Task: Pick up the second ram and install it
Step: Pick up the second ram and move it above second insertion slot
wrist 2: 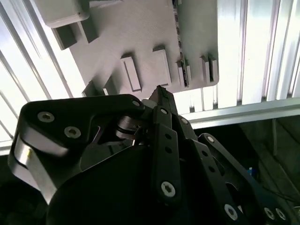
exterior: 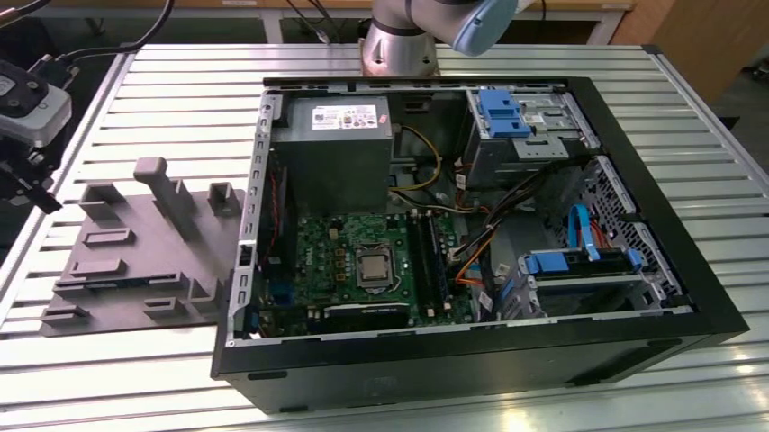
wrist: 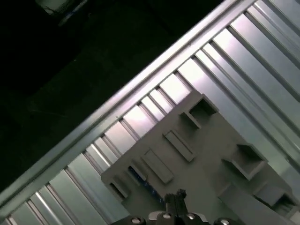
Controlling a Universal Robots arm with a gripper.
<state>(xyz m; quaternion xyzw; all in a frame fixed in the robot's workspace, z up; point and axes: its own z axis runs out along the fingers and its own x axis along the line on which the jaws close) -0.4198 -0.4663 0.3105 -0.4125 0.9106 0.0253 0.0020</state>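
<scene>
Pincer [wrist 2: 161, 93] closed, nr grey fixture [wrist 2: 140, 42]

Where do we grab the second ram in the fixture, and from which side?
Pinch the second ram at mid-length across its two flat faces, coming straight down from above. It appears to stand on its long edge in a slot of the grey fixture, so only the thin top edge is free. The fixture hems in its ends and lower part, so a side approach looks blocked.

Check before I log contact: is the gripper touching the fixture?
Apart. The exterior view shows bare table slats between the gripper and the fixture.
</scene>
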